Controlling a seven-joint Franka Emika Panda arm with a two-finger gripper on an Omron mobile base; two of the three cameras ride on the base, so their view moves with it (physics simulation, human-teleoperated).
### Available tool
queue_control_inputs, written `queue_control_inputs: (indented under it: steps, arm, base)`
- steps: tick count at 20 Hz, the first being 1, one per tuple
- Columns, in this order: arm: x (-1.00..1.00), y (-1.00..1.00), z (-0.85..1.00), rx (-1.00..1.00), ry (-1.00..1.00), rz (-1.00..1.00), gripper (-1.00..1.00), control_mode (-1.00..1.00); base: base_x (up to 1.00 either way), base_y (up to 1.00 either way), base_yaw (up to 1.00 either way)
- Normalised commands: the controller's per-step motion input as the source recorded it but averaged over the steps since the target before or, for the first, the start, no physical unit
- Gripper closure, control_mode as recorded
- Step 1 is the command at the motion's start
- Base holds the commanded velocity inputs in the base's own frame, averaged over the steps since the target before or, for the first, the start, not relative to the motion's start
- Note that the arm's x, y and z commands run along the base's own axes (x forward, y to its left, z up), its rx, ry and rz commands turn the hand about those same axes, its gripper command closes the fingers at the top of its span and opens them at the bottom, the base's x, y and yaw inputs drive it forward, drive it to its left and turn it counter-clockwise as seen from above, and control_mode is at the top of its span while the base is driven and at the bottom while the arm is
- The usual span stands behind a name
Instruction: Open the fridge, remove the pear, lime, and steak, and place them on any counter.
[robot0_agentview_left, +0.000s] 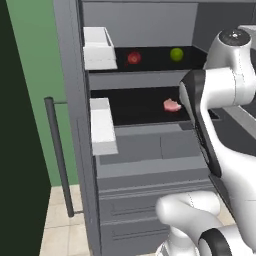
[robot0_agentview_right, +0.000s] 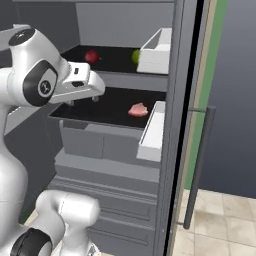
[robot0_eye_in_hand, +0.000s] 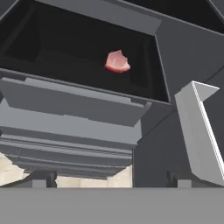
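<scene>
Fridge (robot0_agentview_left: 150, 165) open, unlabelled; steak (robot0_eye_in_hand: 117, 61) below pear (robot0_agentview_left: 134, 58) and lime (robot0_agentview_left: 176, 54).

One pear (robot0_agentview_left: 134, 58), one lime (robot0_agentview_left: 176, 54), one steak (robot0_agentview_left: 172, 105), four door bins (robot0_agentview_left: 99, 48)

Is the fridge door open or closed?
Open. The fridge door is swung wide, so its shelves show the pear and lime above and the steak below.
</scene>
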Motion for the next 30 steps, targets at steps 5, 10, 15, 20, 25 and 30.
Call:
queue_control_inputs:
  steps: [5, 10, 15, 20, 25, 30]
  arm:
    - [0.00, 0.00, 0.00, 0.00, 0.00, 0.00, -1.00, 1.00]
    - [0.00, 0.00, 0.00, 0.00, 0.00, 0.00, -1.00, 1.00]
    - [0.00, 0.00, 0.00, 0.00, 0.00, 0.00, -1.00, 1.00]
    - [0.00, 0.00, 0.00, 0.00, 0.00, 0.00, -1.00, 1.00]
    - [0.00, 0.00, 0.00, 0.00, 0.00, 0.00, -1.00, 1.00]
    - [0.00, 0.00, -0.19, -0.01, -0.01, 0.00, -1.00, -1.00]
  base:
    - [0.26, -0.20, 0.00]
    - [0.56, -0.07, 0.00]
    - [0.61, -0.01, 0.00]
    - [0.65, 0.00, 0.00]
    - [0.11, -0.01, 0.00]
    - [0.00, 0.00, 0.00]
